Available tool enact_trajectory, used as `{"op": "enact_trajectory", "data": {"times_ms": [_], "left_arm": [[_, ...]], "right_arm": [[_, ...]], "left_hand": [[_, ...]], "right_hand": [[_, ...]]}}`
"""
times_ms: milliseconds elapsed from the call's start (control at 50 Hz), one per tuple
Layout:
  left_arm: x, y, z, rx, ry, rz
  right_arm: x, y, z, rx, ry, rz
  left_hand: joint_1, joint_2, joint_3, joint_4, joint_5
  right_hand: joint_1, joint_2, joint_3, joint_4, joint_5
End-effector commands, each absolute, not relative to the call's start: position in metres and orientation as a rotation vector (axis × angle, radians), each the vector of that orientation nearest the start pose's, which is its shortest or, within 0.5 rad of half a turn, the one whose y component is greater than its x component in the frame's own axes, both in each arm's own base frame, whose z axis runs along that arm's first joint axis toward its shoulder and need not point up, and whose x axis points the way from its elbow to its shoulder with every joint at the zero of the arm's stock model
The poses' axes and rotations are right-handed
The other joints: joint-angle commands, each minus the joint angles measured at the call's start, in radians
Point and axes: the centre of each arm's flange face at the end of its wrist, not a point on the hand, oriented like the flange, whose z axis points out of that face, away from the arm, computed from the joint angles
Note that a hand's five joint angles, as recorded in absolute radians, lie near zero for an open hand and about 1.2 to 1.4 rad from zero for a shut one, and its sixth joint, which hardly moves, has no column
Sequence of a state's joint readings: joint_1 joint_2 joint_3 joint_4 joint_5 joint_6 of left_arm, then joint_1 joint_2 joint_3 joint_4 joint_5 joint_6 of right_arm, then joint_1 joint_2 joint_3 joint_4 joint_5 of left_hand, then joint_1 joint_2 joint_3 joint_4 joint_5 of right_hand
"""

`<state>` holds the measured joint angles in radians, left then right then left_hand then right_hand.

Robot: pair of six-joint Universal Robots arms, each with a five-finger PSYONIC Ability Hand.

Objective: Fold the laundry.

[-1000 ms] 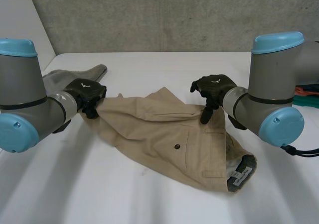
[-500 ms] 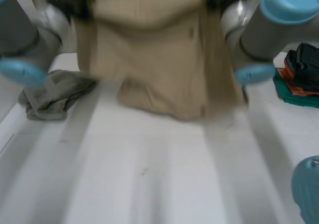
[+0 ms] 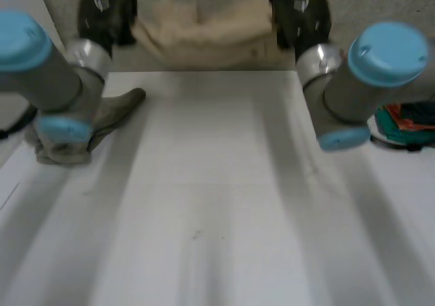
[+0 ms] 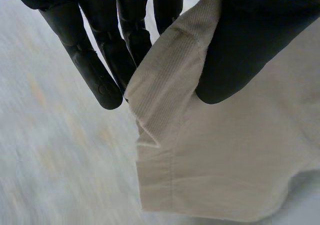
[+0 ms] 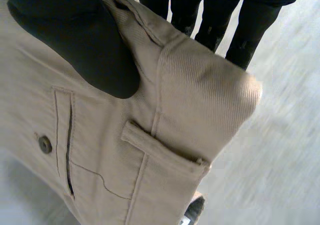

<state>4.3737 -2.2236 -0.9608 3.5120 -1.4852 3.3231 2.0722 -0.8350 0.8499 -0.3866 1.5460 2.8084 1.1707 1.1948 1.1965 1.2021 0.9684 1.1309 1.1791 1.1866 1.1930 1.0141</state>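
Pants (image 3: 204,26): tan; in the air past the table's (image 3: 217,197) 12 o'clock edge, strung between both hands, sagging mid-span.
L hand (image 3: 105,13): at 11 o'clock; thumb (image 4: 245,40) pinches hem corner against straight fingers (image 4: 97,75).
R hand (image 3: 299,15): at 1 o'clock; thumb (image 5: 80,45) clamps waistband near belt loop (image 5: 160,150), fingers (image 5: 217,15) behind the cloth.
Grey cloth (image 3: 119,109): crumpled at 9 o'clock by L arm; not folded.
Pile (image 3: 408,119): green/orange items at 3 o'clock edge; can't tell if folded.
Progress: early. Pants gripped & spread, no fold made yet.
Remaining: lay pants flat, fold; then prob. grey cloth.
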Motion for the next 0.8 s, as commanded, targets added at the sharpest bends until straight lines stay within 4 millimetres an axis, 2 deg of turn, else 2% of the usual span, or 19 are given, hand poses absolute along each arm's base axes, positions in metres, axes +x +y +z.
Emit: {"op": "enact_trajectory", "data": {"times_ms": [20, 60, 80, 140, 160, 220, 300, 320, 380, 400, 460, 480, 540, 580, 640, 700, 760, 780, 800], "left_arm": [[-0.281, -0.377, 0.189, 0.776, 2.157, -2.327], [-0.278, -0.367, 0.177, 0.814, 2.208, -2.251], [-0.276, -0.354, 0.169, 0.86, 2.251, -2.177], [-0.275, -0.334, 0.163, 0.936, 2.289, -2.078], [-0.274, -0.322, 0.161, 0.985, 2.303, -2.014], [-0.269, -0.307, 0.163, 1.046, 2.299, -1.935], [-0.255, -0.282, 0.173, 1.115, 2.307, -1.798], [-0.25, -0.268, 0.177, 1.157, 2.328, -1.728], [-0.243, -0.245, 0.179, 1.232, 2.381, -1.599], [-0.24, -0.228, 0.179, 1.293, 2.421, -1.502], [-0.236, -0.201, 0.178, 1.387, 2.481, -1.354], [-0.234, -0.183, 0.178, 1.447, 2.516, -1.247], [-0.229, -0.157, 0.179, 1.533, 2.576, -1.063], [-0.228, -0.148, 0.182, 1.572, 2.604, -0.984], [-0.232, -0.146, 0.187, 1.612, 2.614, -0.98], [-0.236, -0.154, 0.193, 1.624, 2.583, -1.034], [-0.247, -0.179, 0.203, 1.592, 2.501, -1.188], [-0.254, -0.199, 0.207, 1.554, 2.449, -1.294], [-0.258, -0.211, 0.209, 1.527, 2.419, -1.355]], "right_arm": [[0.343, -0.361, 0.175, -0.934, 1.928, -2.162], [0.34, -0.354, 0.158, -1.0, 1.999, -2.093], [0.335, -0.347, 0.146, -1.064, 2.063, -2.03], [0.329, -0.336, 0.137, -1.137, 2.132, -1.949], [0.324, -0.328, 0.136, -1.186, 2.172, -1.896], [0.316, -0.314, 0.14, -1.25, 2.229, -1.818], [0.298, -0.285, 0.155, -1.389, 2.311, -1.659], [0.291, -0.272, 0.162, -1.452, 2.322, -1.616], [0.28, -0.252, 0.172, -1.563, 2.321, -1.543], [0.274, -0.24, 0.178, -1.634, 2.306, -1.511], [0.265, -0.222, 0.185, -1.744, 2.274, -1.46], [0.258, -0.211, 0.188, -1.814, 2.256, -1.423], [0.245, -0.189, 0.187, -1.96, 2.227, -1.293], [0.236, -0.179, 0.184, -2.044, 2.207, -1.198], [0.232, -0.175, 0.179, -2.116, 2.154, -1.138], [0.231, -0.179, 0.176, -2.114, 2.155, -1.136], [0.235, -0.199, 0.18, -2.023, 2.2, -1.244], [0.239, -0.214, 0.183, -1.924, 2.229, -1.341], [0.242, -0.222, 0.186, -1.868, 2.237, -1.401]], "left_hand": [[0.226, 0.201, 0.2, 0.194, 0.253], [0.226, 0.201, 0.2, 0.194, 0.253], [0.226, 0.201, 0.2, 0.194, 0.253], [0.226, 0.201, 0.2, 0.194, 0.253], [0.226, 0.201, 0.2, 0.194, 0.253], [0.226, 0.201, 0.2, 0.194, 0.253], [0.226, 0.201, 0.2, 0.194, 0.253], [0.226, 0.201, 0.2, 0.194, 0.253], [0.226, 0.201, 0.2, 0.194, 0.253], [0.226, 0.201, 0.2, 0.194, 0.253], [0.226, 0.201, 0.2, 0.194, 0.253], [0.226, 0.201, 0.2, 0.194, 0.253], [0.226, 0.201, 0.2, 0.194, 0.253], [0.226, 0.201, 0.2, 0.194, 0.253], [0.226, 0.201, 0.2, 0.194, 0.253], [0.226, 0.201, 0.2, 0.194, 0.253], [0.226, 0.201, 0.2, 0.194, 0.253], [0.226, 0.201, 0.2, 0.194, 0.253], [0.226, 0.201, 0.2, 0.194, 0.253]], "right_hand": [[0.265, 0.217, 0.21, 0.203, 0.208], [0.265, 0.217, 0.21, 0.203, 0.208], [0.265, 0.217, 0.21, 0.203, 0.208], [0.265, 0.217, 0.21, 0.203, 0.208], [0.265, 0.217, 0.21, 0.203, 0.208], [0.265, 0.217, 0.21, 0.203, 0.208], [0.265, 0.217, 0.21, 0.203, 0.208], [0.265, 0.217, 0.21, 0.203, 0.208], [0.265, 0.217, 0.21, 0.203, 0.208], [0.265, 0.217, 0.21, 0.203, 0.208], [0.265, 0.217, 0.21, 0.203, 0.208], [0.265, 0.217, 0.21, 0.203, 0.208], [0.265, 0.217, 0.21, 0.203, 0.208], [0.265, 0.217, 0.21, 0.203, 0.208], [0.265, 0.217, 0.21, 0.203, 0.208], [0.265, 0.217, 0.21, 0.203, 0.208], [0.265, 0.217, 0.21, 0.203, 0.208], [0.265, 0.217, 0.21, 0.203, 0.208], [0.265, 0.217, 0.21, 0.203, 0.208]]}}
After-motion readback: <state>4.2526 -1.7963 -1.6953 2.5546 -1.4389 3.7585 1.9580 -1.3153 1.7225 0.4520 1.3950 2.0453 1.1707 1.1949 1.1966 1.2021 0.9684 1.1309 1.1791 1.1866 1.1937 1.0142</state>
